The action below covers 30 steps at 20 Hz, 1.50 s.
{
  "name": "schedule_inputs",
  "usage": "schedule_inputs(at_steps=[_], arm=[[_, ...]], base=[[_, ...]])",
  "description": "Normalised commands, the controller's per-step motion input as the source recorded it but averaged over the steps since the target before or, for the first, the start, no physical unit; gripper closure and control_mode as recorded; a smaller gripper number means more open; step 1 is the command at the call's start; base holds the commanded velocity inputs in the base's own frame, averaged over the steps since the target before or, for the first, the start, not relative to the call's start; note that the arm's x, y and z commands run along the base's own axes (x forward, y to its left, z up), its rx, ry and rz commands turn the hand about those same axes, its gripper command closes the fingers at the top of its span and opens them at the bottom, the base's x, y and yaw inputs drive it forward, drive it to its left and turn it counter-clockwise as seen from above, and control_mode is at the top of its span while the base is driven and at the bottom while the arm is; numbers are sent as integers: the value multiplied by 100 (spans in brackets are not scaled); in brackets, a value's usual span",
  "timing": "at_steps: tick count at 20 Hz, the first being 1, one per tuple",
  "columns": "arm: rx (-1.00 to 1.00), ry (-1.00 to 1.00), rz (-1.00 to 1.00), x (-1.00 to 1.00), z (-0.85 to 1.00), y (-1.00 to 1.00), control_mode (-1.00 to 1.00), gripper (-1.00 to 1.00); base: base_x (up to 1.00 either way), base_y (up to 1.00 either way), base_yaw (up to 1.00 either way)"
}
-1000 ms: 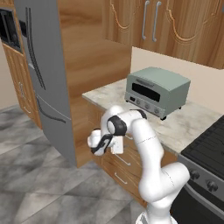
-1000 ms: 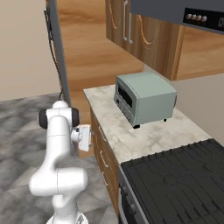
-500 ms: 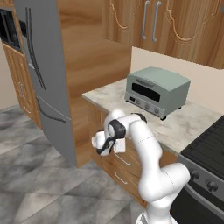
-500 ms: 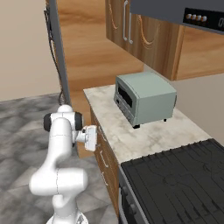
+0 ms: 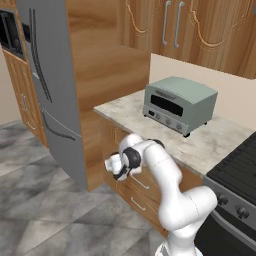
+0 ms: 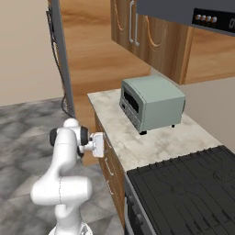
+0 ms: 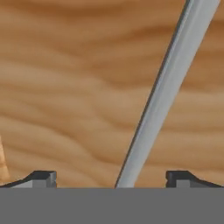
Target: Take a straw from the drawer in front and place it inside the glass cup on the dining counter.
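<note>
**Lining up on the drawer handle**

I have the gripper [image 7: 111, 181] spread wide, nothing held, nosed up close to the drawer [image 7: 78, 87] front under the marbled top [image 5: 210, 145] with the toaster oven [image 5: 180, 104]. In the hand view the silver bar handle [image 7: 168, 92] runs slantwise between my fingertips [image 7: 43, 178], ending midway between them. The drawer looks shut; straw presumably inside, unseen. I judge the bar stiff, smooth and slippery, so I'd close squarely across its middle. The straw should be light, thin, easily crushed: pinch gently mid-length.
</note>
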Motion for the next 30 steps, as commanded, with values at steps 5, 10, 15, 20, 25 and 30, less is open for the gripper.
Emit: schedule_inputs(at_steps=[5, 10, 15, 20, 25, 30], arm=[[2, -1, 14, 45, -3, 0, -100, -100], [7, 0, 15, 14, -1, -12, -100, 100], [10, 0, 12, 0, 0, -25, -100, 100], [16, 0, 12, -1, 0, -20, -100, 100], [17, 3, 14, -39, -6, 25, -100, 100], [10, 11, 23, -77, -12, 94, -100, 100]], base=[[0, 0, 0], [0, 0, 0], [0, 0, 0], [0, 0, 0], [0, 0, 0], [0, 0, 0]])
